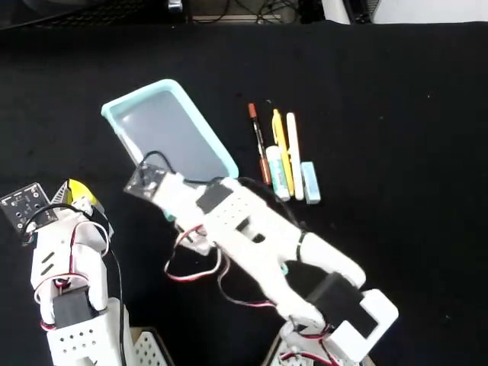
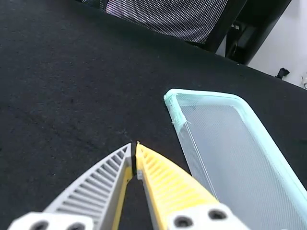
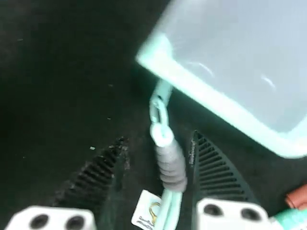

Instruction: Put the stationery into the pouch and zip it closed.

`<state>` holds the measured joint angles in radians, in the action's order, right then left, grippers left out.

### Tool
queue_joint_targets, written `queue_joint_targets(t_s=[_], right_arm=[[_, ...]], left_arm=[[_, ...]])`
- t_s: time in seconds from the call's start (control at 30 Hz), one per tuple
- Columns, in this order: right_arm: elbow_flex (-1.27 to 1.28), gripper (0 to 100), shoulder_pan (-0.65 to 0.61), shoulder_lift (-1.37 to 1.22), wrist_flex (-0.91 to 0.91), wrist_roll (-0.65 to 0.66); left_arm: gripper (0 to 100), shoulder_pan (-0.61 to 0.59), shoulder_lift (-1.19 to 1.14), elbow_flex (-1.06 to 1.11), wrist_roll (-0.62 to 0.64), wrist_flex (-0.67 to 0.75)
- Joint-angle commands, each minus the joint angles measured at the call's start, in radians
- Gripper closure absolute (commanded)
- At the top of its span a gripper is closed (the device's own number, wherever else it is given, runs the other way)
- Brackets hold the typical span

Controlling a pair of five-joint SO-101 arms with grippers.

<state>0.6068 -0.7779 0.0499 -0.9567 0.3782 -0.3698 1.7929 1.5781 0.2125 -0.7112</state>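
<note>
While my left gripper (image 2: 135, 146) rests closed at the pouch's (image 1: 169, 130) eight o'clock, my right gripper (image 3: 159, 139) gapes around its zipper pull (image 3: 171, 166).

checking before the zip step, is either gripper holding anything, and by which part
Nothing is held. The right gripper is open, straddling the zipper pull of the pouch without gripping it. The left gripper is shut on nothing.

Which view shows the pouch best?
High view: the pouch lies almost whole on the table, its near end under the right arm. The left wrist view gives one end and both long edges; the right wrist view, a corner close up, with the zipper pull between the open fingers of the right gripper.
</note>
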Motion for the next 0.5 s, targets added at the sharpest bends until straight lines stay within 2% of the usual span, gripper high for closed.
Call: queue_joint_targets(t_s=[0.0, 0.23, 0.47], right_arm=[[-0.048, 81.1, -0.046, -0.007, 0.02, -0.008], [-0.022, 81.1, -0.014, -0.03, 0.077, -0.008], [-0.113, 81.2, 0.038, -0.202, 0.078, -0.008]], left_arm=[[97, -0.007, 0.011, -0.033, 0.0, 0.005], [97, -0.008, 0.011, -0.033, 0.0, 0.005], [97, -0.01, 0.011, -0.033, 0.0, 0.005]])
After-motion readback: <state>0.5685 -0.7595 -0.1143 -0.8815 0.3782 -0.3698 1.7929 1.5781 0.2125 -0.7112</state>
